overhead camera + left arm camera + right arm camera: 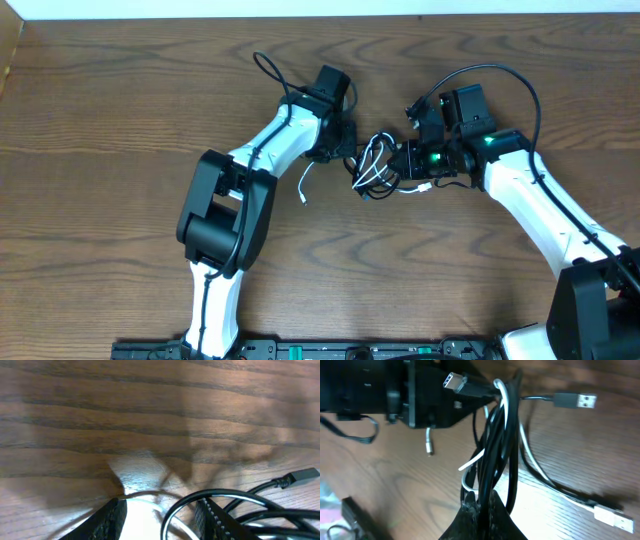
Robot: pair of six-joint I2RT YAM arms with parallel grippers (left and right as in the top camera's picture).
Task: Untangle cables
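The black cable [378,150] and the white cable [368,178] hang bunched in a small tangle above the wooden table between my two grippers. My left gripper [345,152] is at the tangle's left edge. In the left wrist view it [162,506] is open, with the white cable [145,494] and a black cable loop [225,494] between its fingers. My right gripper [400,165] is at the tangle's right edge. In the right wrist view it [482,504] is shut on the black cable [495,450], whose strands hang from the fingertips with the white cable [530,460] woven through.
A loose white cable end [303,195] trails left of the tangle, and another white plug [425,188] lies to the right. A black USB plug [582,401] and a white plug [612,517] rest on the table [120,120]. The left gripper's body [420,395] is close behind the tangle.
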